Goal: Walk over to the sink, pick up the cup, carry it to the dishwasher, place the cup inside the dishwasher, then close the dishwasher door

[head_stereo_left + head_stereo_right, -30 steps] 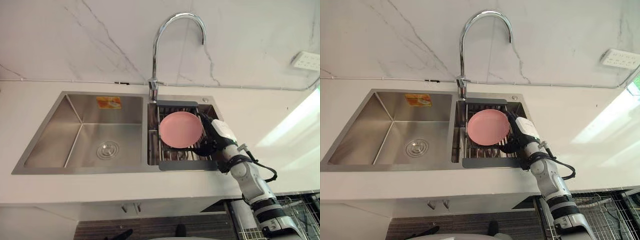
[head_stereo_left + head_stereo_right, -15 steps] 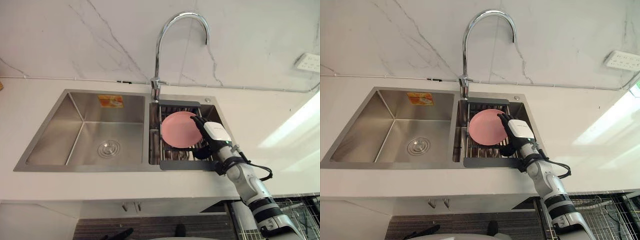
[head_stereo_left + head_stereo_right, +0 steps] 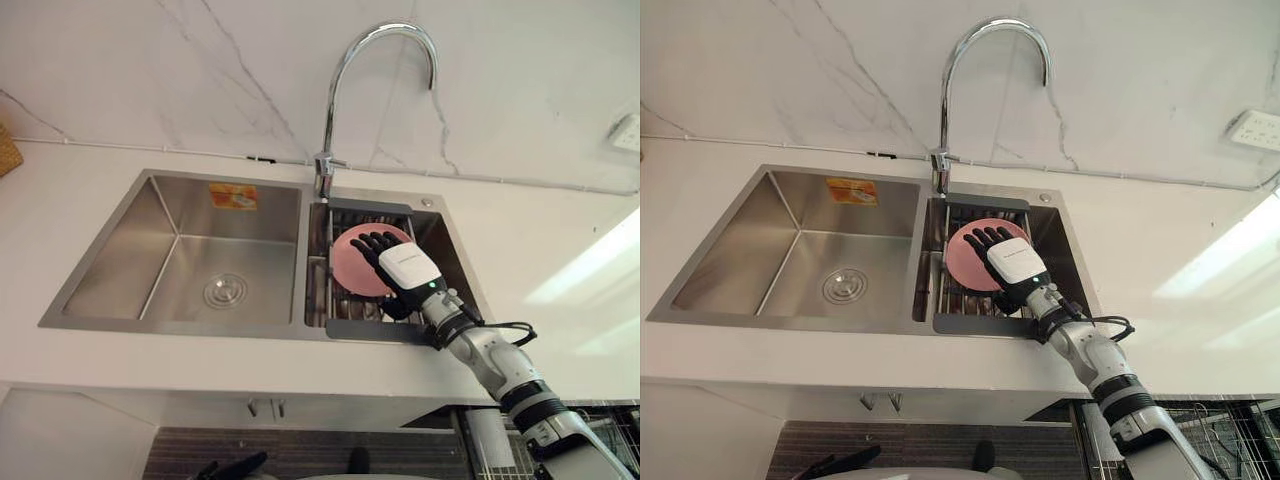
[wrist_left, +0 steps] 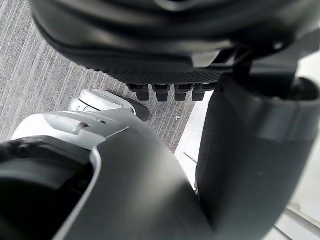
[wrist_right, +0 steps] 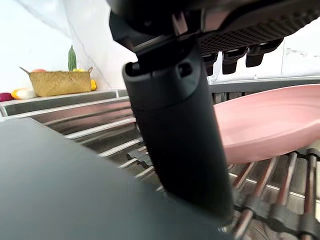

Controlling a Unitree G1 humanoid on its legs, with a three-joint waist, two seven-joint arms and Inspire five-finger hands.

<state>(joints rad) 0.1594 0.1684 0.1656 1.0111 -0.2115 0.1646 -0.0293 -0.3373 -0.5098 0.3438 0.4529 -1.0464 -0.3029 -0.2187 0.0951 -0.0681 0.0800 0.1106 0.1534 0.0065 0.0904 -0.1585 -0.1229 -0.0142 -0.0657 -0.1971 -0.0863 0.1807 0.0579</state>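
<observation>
Sink [image 3: 120, 262], rack [image 3: 368, 330] and a shallow pink dish [image 3: 348, 272], rather than a cup, lay beneath your right hand [image 3: 405, 268]. Its fingers [image 5: 235, 56] were straight, just above the dish, and gripped nothing. Your left hand [image 4: 150, 45] hung relaxed and empty. You would probably have done best to slip the thumb under the rim nearest the palm and pinch before lifting clear of the bars. The dish was round, with no long axis, and its hollow faced up toward the palm.

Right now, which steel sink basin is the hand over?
The right-side steel basin, under the right hand, holding a wire rack and round pink plate.
</observation>
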